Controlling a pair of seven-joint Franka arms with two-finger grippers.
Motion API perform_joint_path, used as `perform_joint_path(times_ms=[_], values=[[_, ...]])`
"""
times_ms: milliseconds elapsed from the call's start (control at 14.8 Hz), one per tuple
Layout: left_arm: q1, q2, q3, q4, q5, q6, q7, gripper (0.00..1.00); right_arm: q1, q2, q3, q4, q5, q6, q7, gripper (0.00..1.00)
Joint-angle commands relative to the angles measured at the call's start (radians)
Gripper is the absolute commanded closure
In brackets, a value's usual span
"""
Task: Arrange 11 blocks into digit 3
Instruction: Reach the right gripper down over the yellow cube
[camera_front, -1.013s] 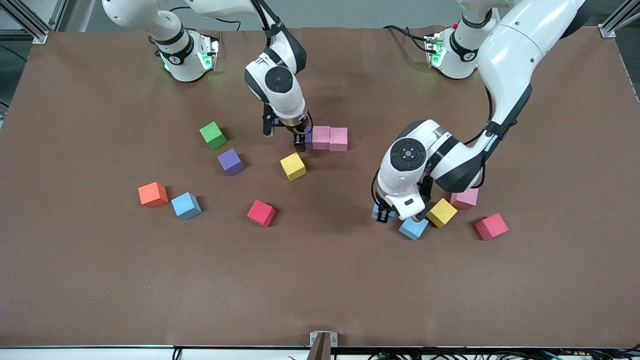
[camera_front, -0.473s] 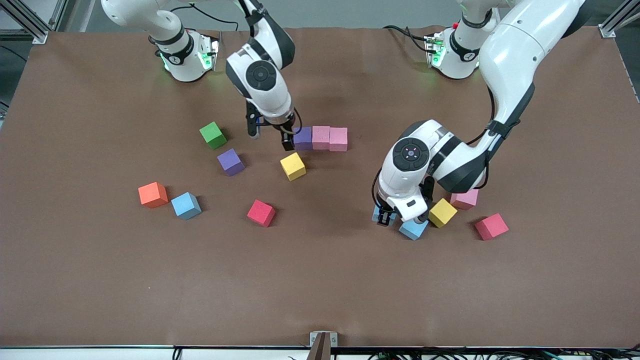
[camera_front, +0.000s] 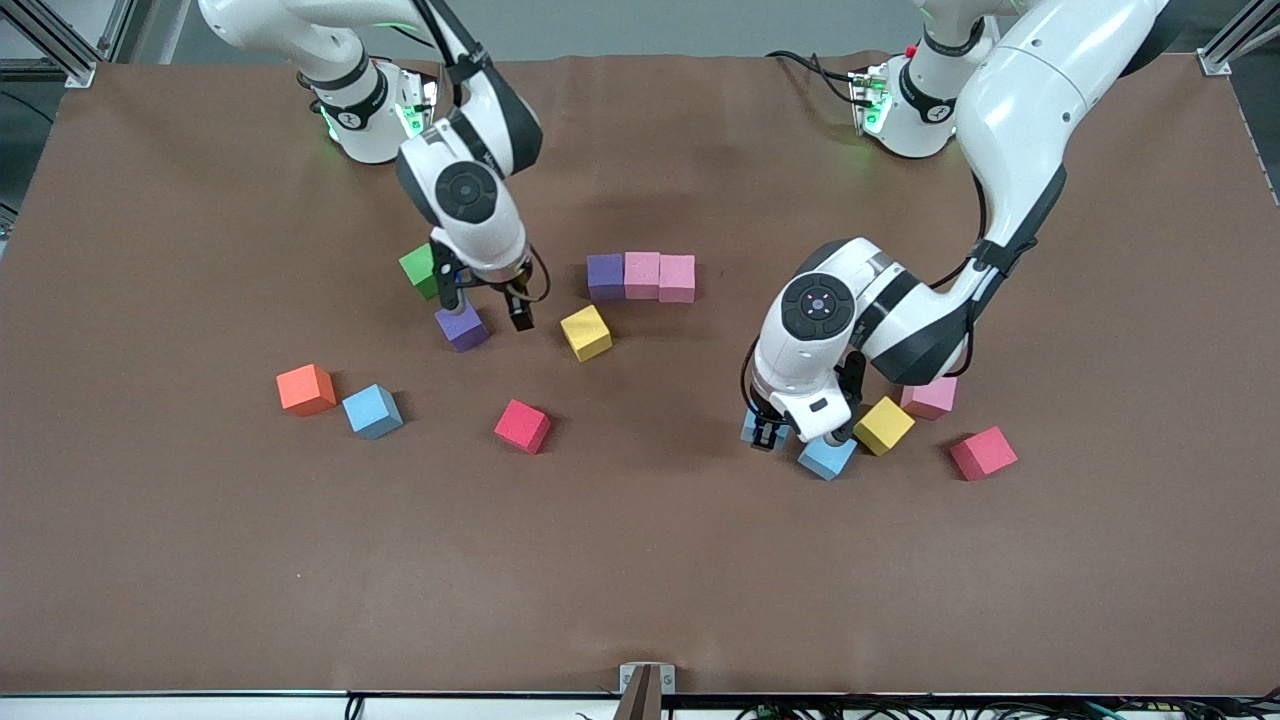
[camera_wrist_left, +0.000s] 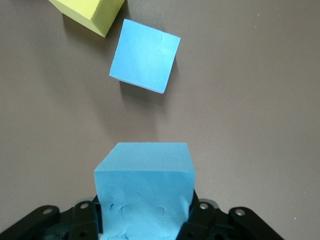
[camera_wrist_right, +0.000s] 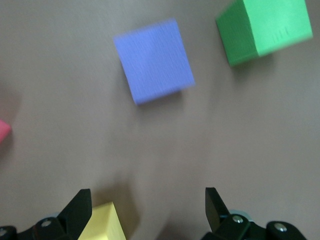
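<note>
Right pincer (camera_front: 490, 305): spread empty, shifted off the purple-pink-pink row (camera_front: 641, 276) to over the loose purple block (camera_front: 461, 324).
Left pincer (camera_front: 770, 432): clamped on a light blue block (camera_wrist_left: 145, 192).
Meaning: top bar laid; purple judged next.

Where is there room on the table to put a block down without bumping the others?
The widest bare patch is the table strip nearest the front camera, below the red block. It is crowded around the left pincer, shut on a light blue block, with another light blue block and a yellow block beside it.
</note>
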Motion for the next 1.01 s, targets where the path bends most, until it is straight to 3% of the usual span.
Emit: perform_joint_path(times_ms=[0,405,946], values=[[-0.004,-0.007,0.000,0.006,-0.015,-0.014,-0.009,0.45,-0.059,-0.028,0.017,-0.030,-0.015,0.015,-0.081,0.00],[-0.004,-0.005,0.000,0.006,-0.014,-0.014,-0.008,0.45,-0.021,0.032,0.024,0.034,-0.015,0.096,-0.242,0.00],[-0.004,-0.004,0.000,0.006,-0.014,-0.014,-0.008,0.45,0.065,0.153,0.023,0.159,-0.006,0.086,-0.232,0.00]])
